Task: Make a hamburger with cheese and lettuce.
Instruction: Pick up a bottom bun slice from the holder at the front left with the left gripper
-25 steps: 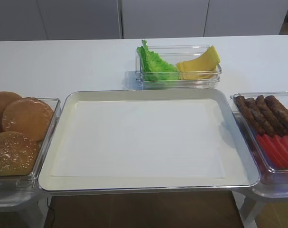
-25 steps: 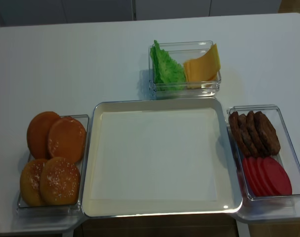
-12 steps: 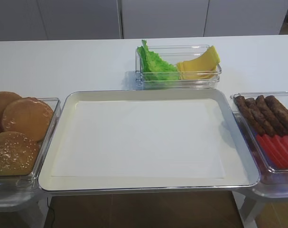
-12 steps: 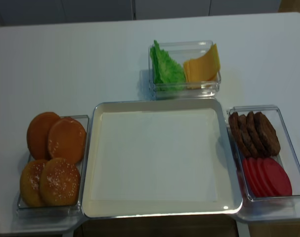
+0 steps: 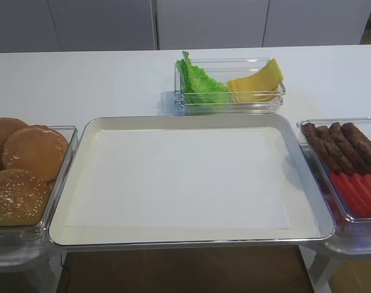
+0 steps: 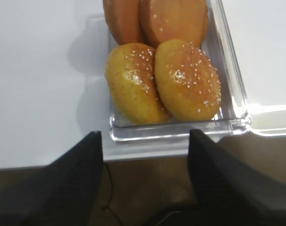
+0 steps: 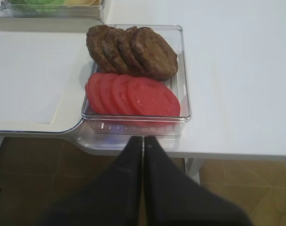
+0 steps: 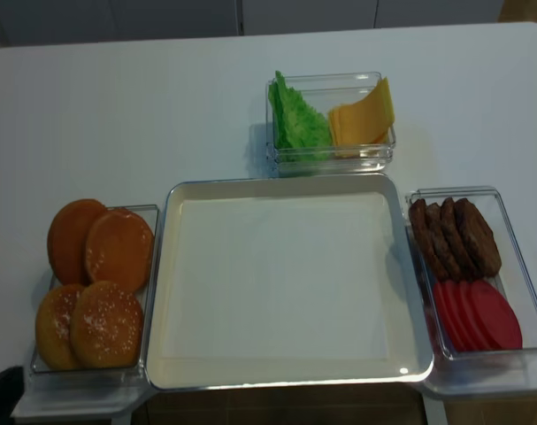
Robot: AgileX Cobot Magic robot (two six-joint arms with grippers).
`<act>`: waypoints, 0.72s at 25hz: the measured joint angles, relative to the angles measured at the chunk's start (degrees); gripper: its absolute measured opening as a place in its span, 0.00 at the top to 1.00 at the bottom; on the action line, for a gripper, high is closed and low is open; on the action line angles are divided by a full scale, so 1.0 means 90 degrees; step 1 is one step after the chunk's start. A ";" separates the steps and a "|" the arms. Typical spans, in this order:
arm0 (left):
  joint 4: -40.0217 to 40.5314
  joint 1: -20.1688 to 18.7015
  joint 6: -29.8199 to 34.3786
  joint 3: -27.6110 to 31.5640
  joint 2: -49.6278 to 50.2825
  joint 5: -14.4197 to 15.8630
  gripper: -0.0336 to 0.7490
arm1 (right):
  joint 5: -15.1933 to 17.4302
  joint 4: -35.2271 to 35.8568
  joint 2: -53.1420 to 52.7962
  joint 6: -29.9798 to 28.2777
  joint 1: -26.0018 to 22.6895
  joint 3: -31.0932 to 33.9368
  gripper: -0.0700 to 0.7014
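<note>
Exterior high: buns (image 5: 23, 171) sit untouched in the left bin, tray (image 5: 191, 232) still bare. Only change: a dark shape entering the realsense view's near-left corner, likely my left arm, so the bun pick is starting. Lettuce (image 5: 200, 85) and cheese (image 5: 255, 82) share the far bin. Left claw (image 6: 145, 162) spread above the seeded buns; right claw (image 7: 143, 141) pressed together.

A broad white table (image 5: 81, 79) fills most of my view, evenly lit, with soft glare. Behind it, across the top of the frame, run pale grey cabinet doors (image 5: 209, 21). Brown tiled floor (image 7: 237, 188) shows below the table's near edge.
</note>
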 joint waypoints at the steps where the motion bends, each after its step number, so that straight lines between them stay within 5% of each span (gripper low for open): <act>1: -0.0077 0.0000 0.0000 -0.0044 0.0301 -0.0135 0.41 | 0.0000 0.0000 0.0000 0.0000 0.0000 0.0000 0.91; 5: -0.0112 0.0000 0.0000 -0.0536 0.1622 -0.0809 0.41 | 0.0000 0.0000 0.0000 0.0000 0.0000 0.0000 0.91; 18: -0.0346 0.0172 0.0542 -0.2975 0.5136 -0.1175 0.41 | 0.0000 0.0000 0.0000 0.0000 0.0000 0.0000 0.91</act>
